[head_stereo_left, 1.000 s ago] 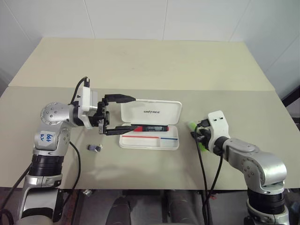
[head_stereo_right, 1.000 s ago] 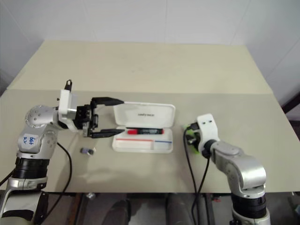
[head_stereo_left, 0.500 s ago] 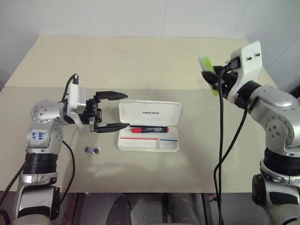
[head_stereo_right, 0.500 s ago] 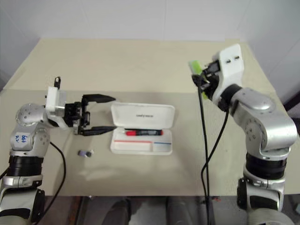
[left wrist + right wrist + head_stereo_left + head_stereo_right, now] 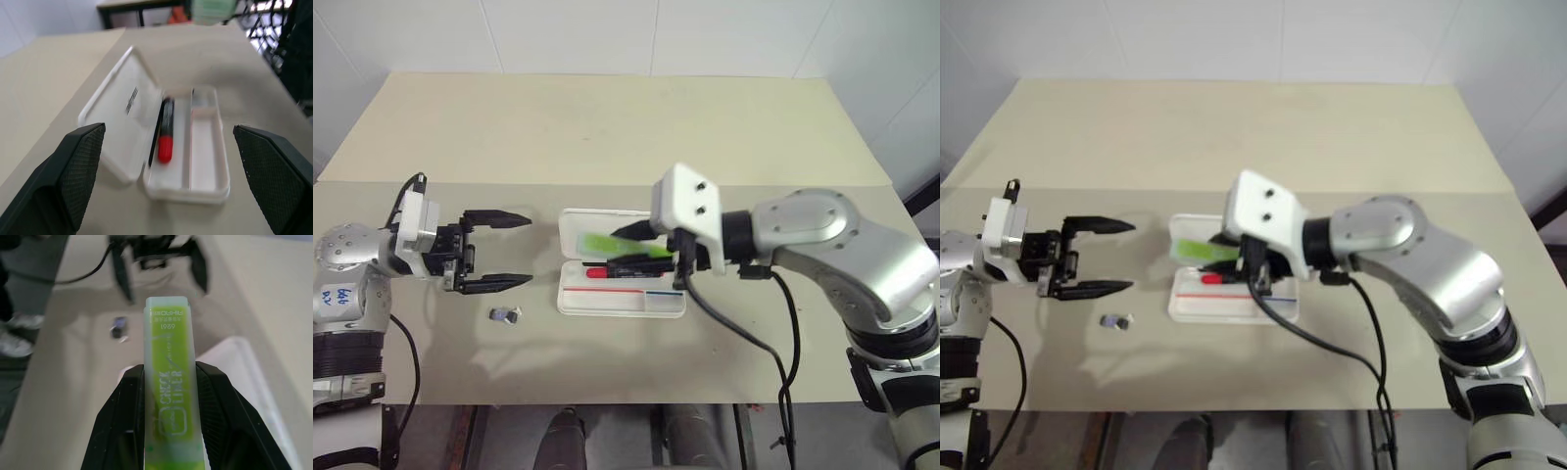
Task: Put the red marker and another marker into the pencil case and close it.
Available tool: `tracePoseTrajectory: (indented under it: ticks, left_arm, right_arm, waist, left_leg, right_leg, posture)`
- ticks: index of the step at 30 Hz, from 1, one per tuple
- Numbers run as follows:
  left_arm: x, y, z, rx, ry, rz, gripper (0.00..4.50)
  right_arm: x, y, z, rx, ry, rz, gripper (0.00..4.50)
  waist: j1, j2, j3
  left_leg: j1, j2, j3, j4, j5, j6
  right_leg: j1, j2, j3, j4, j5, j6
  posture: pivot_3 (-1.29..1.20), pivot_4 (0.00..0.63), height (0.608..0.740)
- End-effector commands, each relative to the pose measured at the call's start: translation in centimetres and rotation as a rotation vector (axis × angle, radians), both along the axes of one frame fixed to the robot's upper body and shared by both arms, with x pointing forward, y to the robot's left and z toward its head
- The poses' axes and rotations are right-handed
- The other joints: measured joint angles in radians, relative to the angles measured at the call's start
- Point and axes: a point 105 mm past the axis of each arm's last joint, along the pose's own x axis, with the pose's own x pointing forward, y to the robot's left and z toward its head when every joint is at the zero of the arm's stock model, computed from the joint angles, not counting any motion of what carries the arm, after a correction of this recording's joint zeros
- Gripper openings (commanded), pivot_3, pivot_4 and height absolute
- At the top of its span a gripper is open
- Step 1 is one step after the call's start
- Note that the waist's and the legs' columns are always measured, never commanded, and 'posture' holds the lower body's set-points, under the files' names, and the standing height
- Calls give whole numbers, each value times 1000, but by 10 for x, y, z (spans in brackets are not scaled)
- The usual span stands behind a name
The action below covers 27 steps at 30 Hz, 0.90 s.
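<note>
right tool [image 5: 641,245] clamped on green highlighter [image 5: 607,241] | above open pencil case [image 5: 622,304], roughly along its length | left tool [image 5: 499,250] wide open, empty, farther

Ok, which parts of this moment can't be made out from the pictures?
- Lid lettering of the white hinged pencil case: head views, covered by the right tool and its light-green flat highlighter.
- Tail of the black red-capped marker: head views, behind the right wrist.
- Small grey clip-like object: too small to identify.
- Background of the right wrist view: blurred.
</note>
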Motion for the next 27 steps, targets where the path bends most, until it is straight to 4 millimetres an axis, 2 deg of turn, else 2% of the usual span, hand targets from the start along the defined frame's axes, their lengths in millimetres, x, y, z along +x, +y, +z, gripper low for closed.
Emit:
tracePoseTrajectory:
  ticks: [1,10,14,20,27]
  left_arm:
    - [-5,5,0,22,-23,23,4500]
    - [-12,4,-7,14,-21,70,4500]
    - [-15,3,-8,13,-24,88,4500]
    - [-16,1,-6,10,-28,104,4500]
    - [-16,1,-6,13,-28,117,4500]
  right_arm:
    - [-1,15,-25,-59,-22,60,1092]
    - [6,40,-57,-97,12,103,1092]
    - [12,48,-60,-98,45,102,1092]
    - [26,50,-70,-122,67,47,1092]
    - [32,51,-72,-130,82,38,1092]
  waist:
    - [-1,0,0]
    - [-3,-1,0]
    - [-3,-1,0]
    - [-4,-1,-1]
    - [-5,-1,-1]
  left_leg:
    - [1,0,0,0,0,0]
    - [0,1,2,0,0,0]
    - [0,0,3,1,0,0]
    - [1,1,3,2,0,0]
    - [1,1,3,2,0,0]
  right_leg:
    - [0,0,0,1,0,0]
    - [-5,0,0,7,-1,-2]
    - [-6,0,0,10,-1,-2]
    - [-7,0,0,13,-1,-3]
    - [-7,0,0,13,-1,-3]
  posture:
    - [0,150,740]
    - [0,150,740]
    - [0,150,740]
    - [0,150,740]
    - [0,150,740]
